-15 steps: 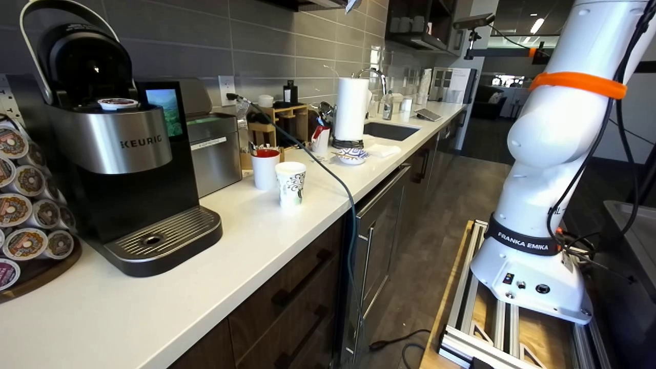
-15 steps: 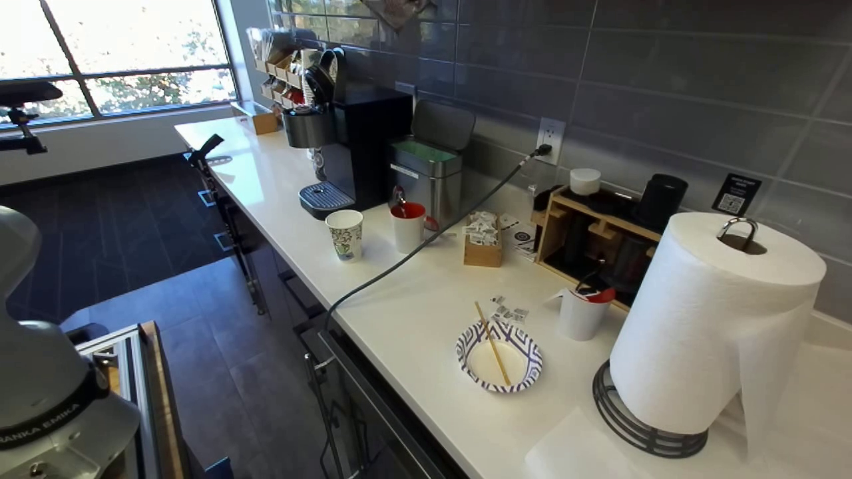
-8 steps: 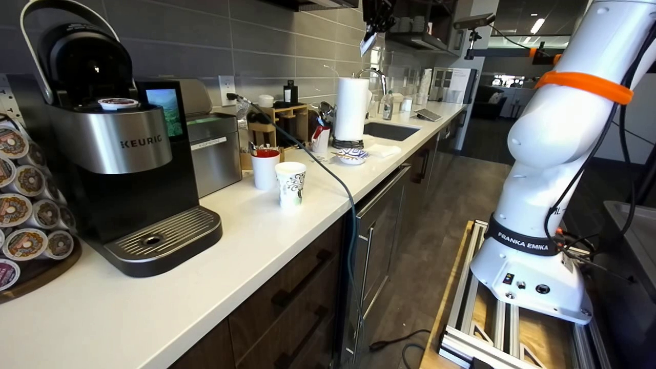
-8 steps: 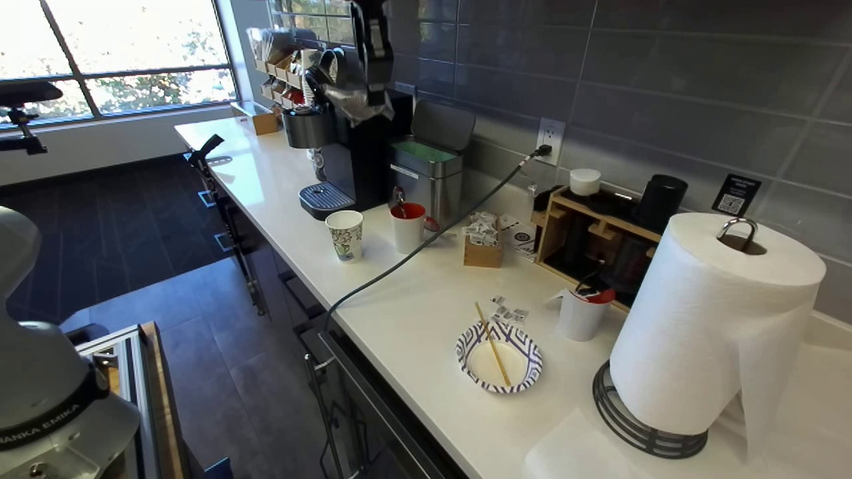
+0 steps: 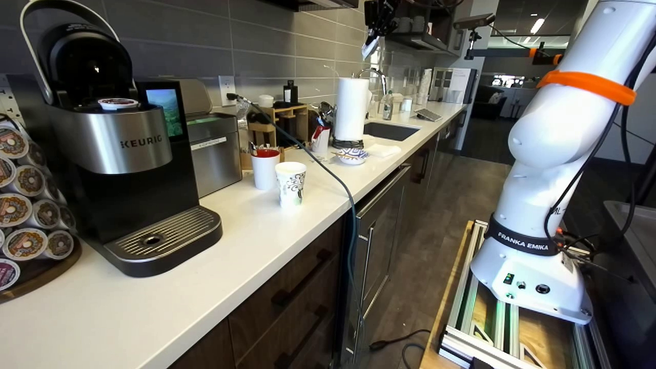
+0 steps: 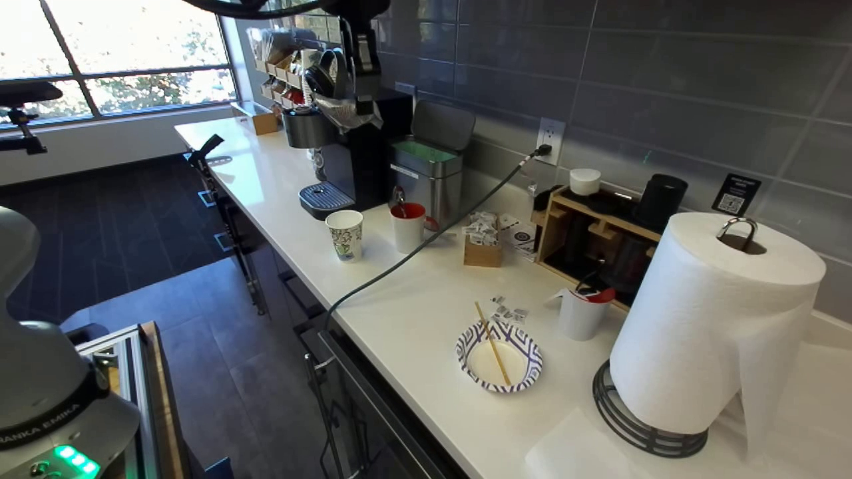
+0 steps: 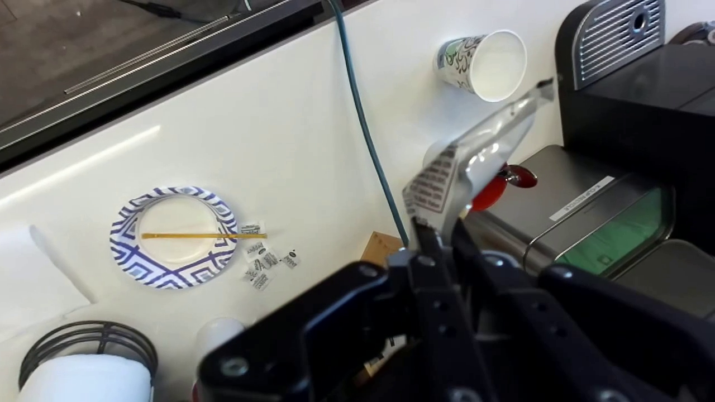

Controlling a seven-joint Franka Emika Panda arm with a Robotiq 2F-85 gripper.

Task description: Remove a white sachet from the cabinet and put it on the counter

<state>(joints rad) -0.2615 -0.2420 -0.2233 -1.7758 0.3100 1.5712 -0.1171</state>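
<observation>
My gripper [image 7: 442, 237] is shut on a white, shiny sachet [image 7: 480, 151] with printed text, which sticks out beyond the fingertips in the wrist view. In both exterior views the gripper [image 5: 373, 35] [image 6: 365, 100] hangs from the top edge with the sachet [image 5: 369, 48] [image 6: 341, 112] below its fingers, high above the counter. The white counter [image 5: 246, 256] runs along the wall and also fills much of the wrist view [image 7: 279, 145]. The cabinet [image 5: 312, 5] shows only as a dark lower edge at the top of an exterior view; its inside is hidden.
A dark cable [image 6: 399, 263] crosses the counter. A paper cup [image 6: 345, 236], a white-red cup [image 6: 407, 229], a patterned bowl [image 6: 466, 339] with a stick, and a paper towel roll [image 6: 719, 332] stand on it. A coffee machine [image 5: 146, 138] and a metal bin [image 5: 218, 154] stand by the wall.
One second ago only the sachet's lower tip showed at the top. The gripper has come down into view with the sachet, and in the last half second has lowered slightly more.
</observation>
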